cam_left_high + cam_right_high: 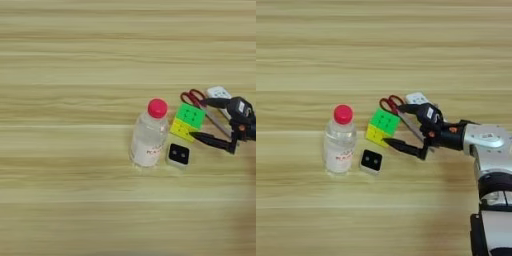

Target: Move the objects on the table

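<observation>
My hand (398, 125), two black fingers on a silver forearm, reaches in from the table's right edge with the fingers spread wide and holding nothing; one fingertip sits above the red handles of the red-handled scissors (390, 104), the other low beside the yellow face of the green-yellow-red puzzle cube (382, 127), so the cube's right side lies roughly between them. All the objects are bunched right of the middle of the wide light wooden table (75, 50): the clear plastic bottle with the red cap (149, 134) stands upright at the left of the group, the small white box with a black face (178, 154) lies just beside its base, the cube is just right of the bottle's shoulder, and the scissors and the white remote control (219, 92) lie behind the cube, partly under my hand. The crowding is my worry. If I close here, I judge the upper finger could catch the scissor handles along with the cube, or drag them. Pushing further left could shove the cube into the bottle, which looks tall and light enough to topple. The lower finger could also nudge the small box aside.
</observation>
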`<move>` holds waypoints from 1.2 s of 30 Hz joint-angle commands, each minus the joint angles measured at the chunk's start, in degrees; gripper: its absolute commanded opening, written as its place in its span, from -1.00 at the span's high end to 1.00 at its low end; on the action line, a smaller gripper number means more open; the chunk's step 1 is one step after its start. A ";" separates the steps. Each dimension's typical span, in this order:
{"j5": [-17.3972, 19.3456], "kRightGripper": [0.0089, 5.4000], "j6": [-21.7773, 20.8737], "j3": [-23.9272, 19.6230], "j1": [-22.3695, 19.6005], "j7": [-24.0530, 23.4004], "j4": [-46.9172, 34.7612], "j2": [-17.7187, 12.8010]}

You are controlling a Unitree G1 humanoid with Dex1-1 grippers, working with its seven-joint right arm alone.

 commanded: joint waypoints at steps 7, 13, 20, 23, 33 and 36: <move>5.55 -0.99 2.10 -2.56 -4.61 -0.20 -6.65 -1.31; 5.38 -0.99 2.23 -2.22 -4.16 -0.28 -7.01 -1.28; 5.10 -0.99 1.90 -3.49 -6.30 -3.98 -5.34 -0.92; 5.16 -0.99 1.94 -4.15 -7.57 -6.17 -4.28 -0.79; 5.00 -0.99 2.32 -5.86 -10.91 -11.17 -0.70 -1.04; 5.06 -0.99 2.47 -6.26 -11.53 -11.44 0.60 -1.65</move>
